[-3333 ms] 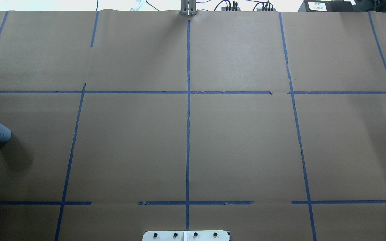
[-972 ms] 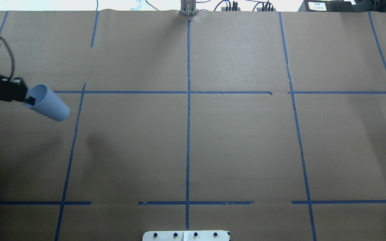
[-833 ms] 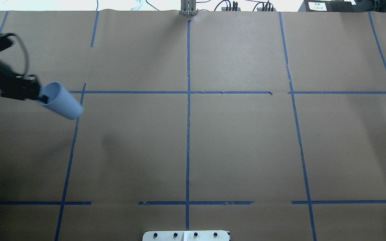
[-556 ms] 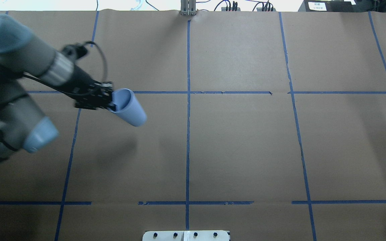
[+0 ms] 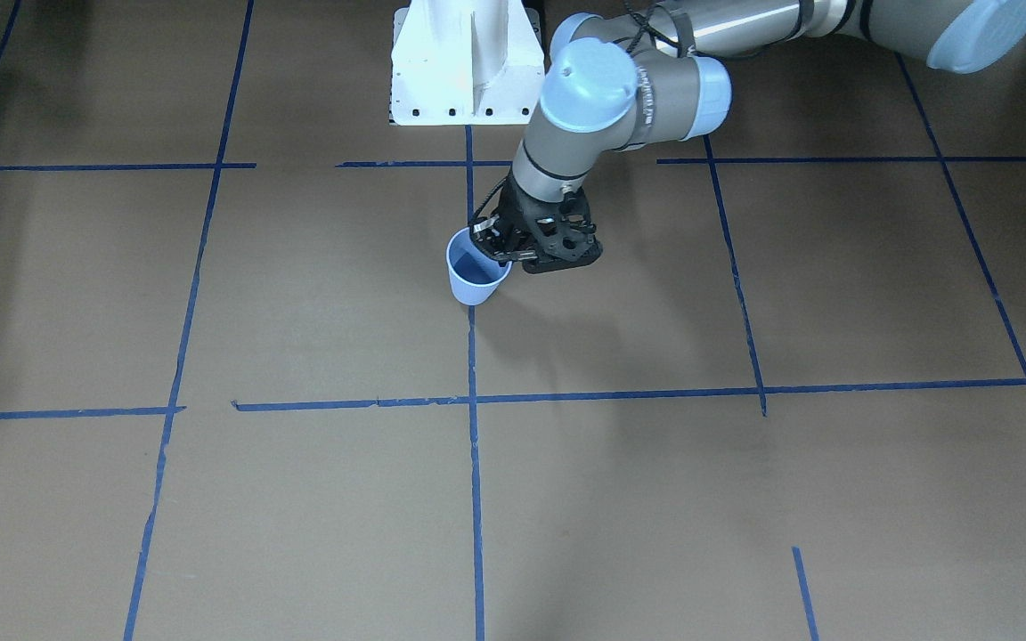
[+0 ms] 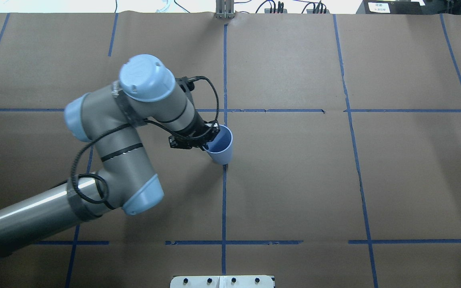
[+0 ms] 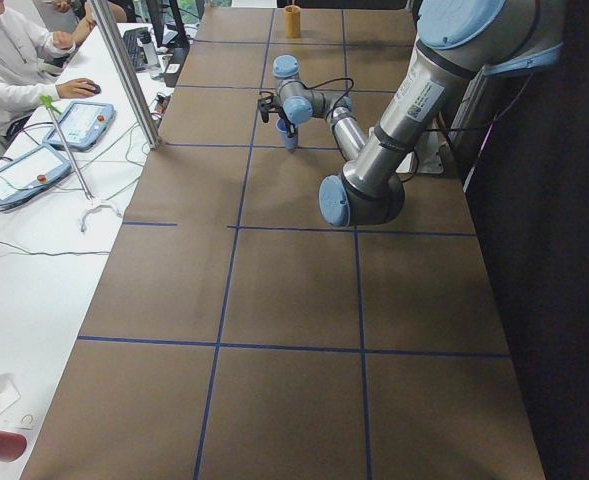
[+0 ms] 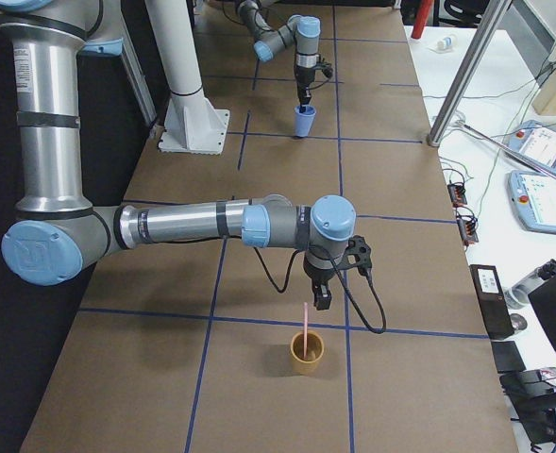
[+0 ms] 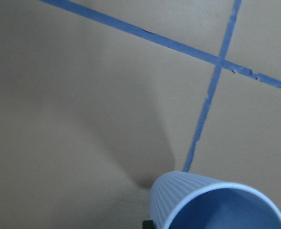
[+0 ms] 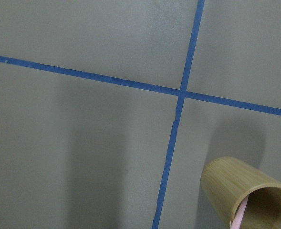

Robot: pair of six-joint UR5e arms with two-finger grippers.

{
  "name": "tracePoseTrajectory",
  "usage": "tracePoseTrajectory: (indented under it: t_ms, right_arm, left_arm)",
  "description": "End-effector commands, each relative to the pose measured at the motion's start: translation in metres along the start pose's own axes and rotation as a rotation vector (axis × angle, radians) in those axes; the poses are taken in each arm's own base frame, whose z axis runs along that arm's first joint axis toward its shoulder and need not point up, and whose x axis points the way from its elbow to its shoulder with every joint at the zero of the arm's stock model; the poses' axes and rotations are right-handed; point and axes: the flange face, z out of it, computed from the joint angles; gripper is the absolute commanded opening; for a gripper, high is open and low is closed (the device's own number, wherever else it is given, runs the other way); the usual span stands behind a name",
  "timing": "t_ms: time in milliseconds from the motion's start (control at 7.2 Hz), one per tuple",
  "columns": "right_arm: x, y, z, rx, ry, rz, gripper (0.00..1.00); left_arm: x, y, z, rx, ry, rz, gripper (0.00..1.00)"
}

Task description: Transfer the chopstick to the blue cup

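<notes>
**1. Left gripper.** The left gripper (image 6: 207, 143) is clamped on the rim of the blue cup (image 6: 219, 146), with one finger inside the mouth and one outside. The front-facing view shows the same grip (image 5: 500, 254) on the side of the cup (image 5: 476, 271) nearer the robot base.

**2. Blue cup.** The cup is ribbed, upright and mouth up. Its interior shows only bare blue wall and floor. It sits near the table centre, over the blue tape line (image 6: 224, 200) that runs away from the robot. The pictures do not show whether its base touches the paper. The left wrist camera shows the cup (image 9: 216, 202) at the bottom edge of its frame.

**3. Right gripper.** The right gripper (image 8: 321, 300) points down just above the bamboo cup (image 8: 307, 352). Whether it is open or closed cannot be told.

**4. Chopstick.** The pink chopstick (image 8: 304, 328) stands in the bamboo cup, and its upper end lies just beside the right gripper's fingertips. Contact between them cannot be judged. The right wrist camera shows the chopstick (image 10: 238, 217) leaning inside the bamboo cup (image 10: 231, 188). It is well apart from the blue cup, toward the table's right end.

**5. Labels.** A white label (image 6: 378, 7) lies on a black box beyond the table's far edge. Its writing is too small to read.

**6. Surface.** The table (image 6: 294, 180) is covered with brown paper marked off in a grid of blue tape.
</notes>
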Motion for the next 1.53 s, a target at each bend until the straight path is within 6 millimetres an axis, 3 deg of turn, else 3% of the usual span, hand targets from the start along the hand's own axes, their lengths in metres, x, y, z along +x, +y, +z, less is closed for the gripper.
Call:
tracePoseTrajectory:
  t_ms: [0,278,417,556,972,1389]
  right_arm:
    - [-0.004,-0.001,-0.004,0.008,0.003,-0.009,1.0]
    - [-0.006,-0.001,-0.006,0.012,0.002,-0.015,1.0]
    - [-0.007,-0.001,-0.006,0.031,-0.006,-0.034,1.0]
    - [-0.005,0.002,-0.004,0.062,-0.003,-0.059,0.99]
    - [0.003,0.006,0.004,0.06,-0.006,-0.019,0.98]
    - [0.011,0.002,0.011,0.119,0.013,-0.293,0.98]
  left_arm:
    - [0.008,0.001,0.006,0.046,-0.012,0.005,0.02]
    - [0.005,-0.001,0.006,0.088,-0.021,0.004,0.17]
    - [0.006,0.0,0.006,0.09,-0.018,0.006,0.77]
    - [0.006,0.001,0.004,0.09,-0.015,0.005,1.0]
    - [-0.003,0.006,-0.009,0.091,0.006,0.007,1.0]
    - [-0.003,0.008,-0.012,0.091,0.012,0.006,1.0]
